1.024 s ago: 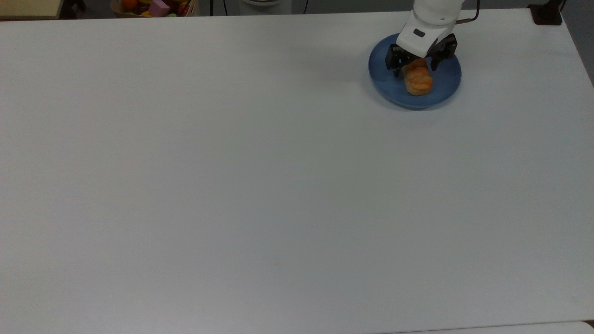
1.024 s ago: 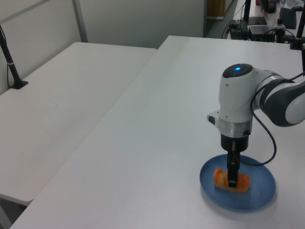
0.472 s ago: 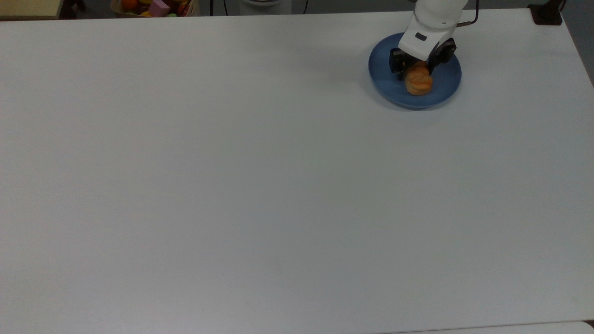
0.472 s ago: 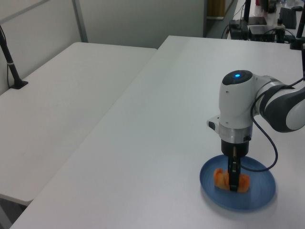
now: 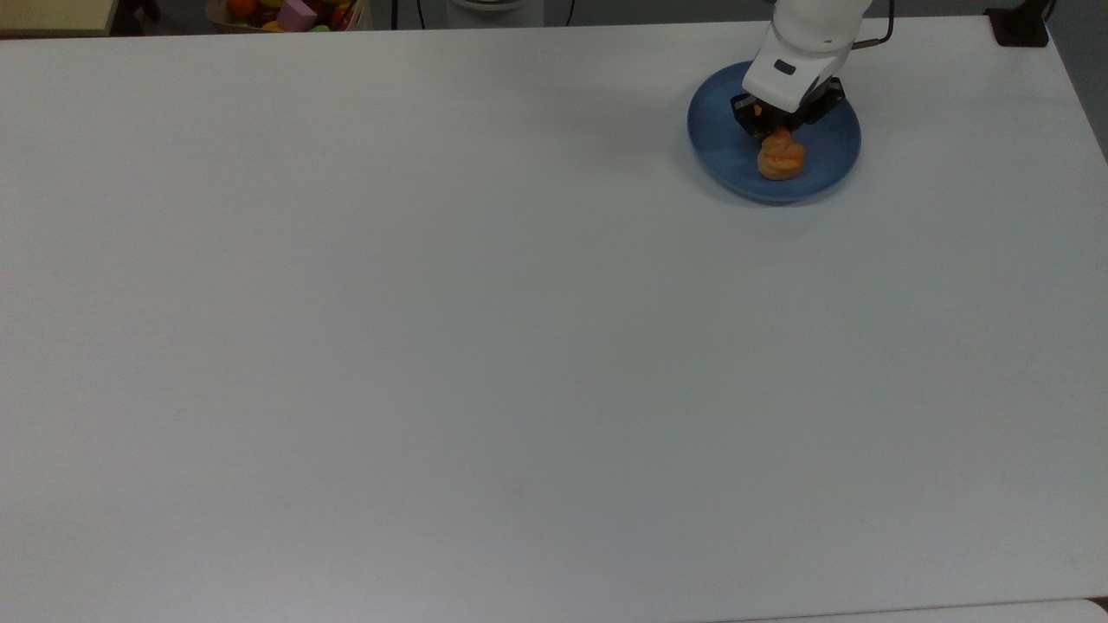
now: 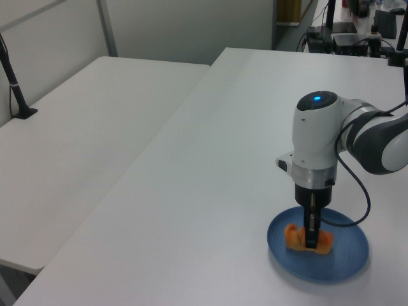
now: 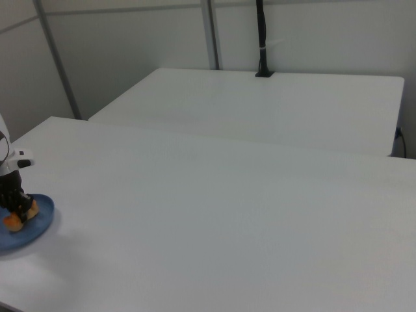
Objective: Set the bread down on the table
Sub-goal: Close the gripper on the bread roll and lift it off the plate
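The bread [image 5: 782,161], a small golden-orange lumpy roll, lies on the round blue plate [image 5: 723,147] at the far right of the top view. My gripper [image 5: 782,131] points straight down over the plate, its black fingers shut on the roll's middle. In the left view the fingers [image 6: 310,233] stand across the middle of the bread [image 6: 293,238], above the plate [image 6: 347,258]. The right view has the gripper [image 7: 16,203], bread [image 7: 13,221] and plate [image 7: 29,233] at its left edge. The white table [image 5: 433,346] spreads wide to the top view's left.
A bin of colourful toys [image 5: 294,12] sits beyond the table's far edge at the top view's left. A black clamp base [image 5: 1021,26] is on the far right corner. A second white table [image 6: 83,146] adjoins, with a black post [image 7: 261,39].
The gripper's fingers went from wide open either side of the bread to shut on it. The bread shifted slightly on the plate.
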Robot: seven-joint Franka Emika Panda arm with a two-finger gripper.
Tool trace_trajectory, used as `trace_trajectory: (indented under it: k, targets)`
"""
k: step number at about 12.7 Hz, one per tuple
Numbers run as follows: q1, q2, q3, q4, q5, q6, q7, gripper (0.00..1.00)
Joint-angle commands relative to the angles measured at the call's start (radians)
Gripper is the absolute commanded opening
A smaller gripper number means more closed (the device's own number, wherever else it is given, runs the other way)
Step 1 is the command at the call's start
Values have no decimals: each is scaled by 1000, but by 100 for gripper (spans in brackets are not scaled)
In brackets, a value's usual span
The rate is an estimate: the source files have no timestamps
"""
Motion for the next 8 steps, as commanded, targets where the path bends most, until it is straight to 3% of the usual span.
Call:
trace_trajectory:
  k: [1,4,8]
  targets:
    - [-40,-52,19,21,-10,-68,11,23]
    - [-94,-63,16,100,-4,-144,-14,23]
    - [-206,-45,-5,278,-5,-264,-126,24]
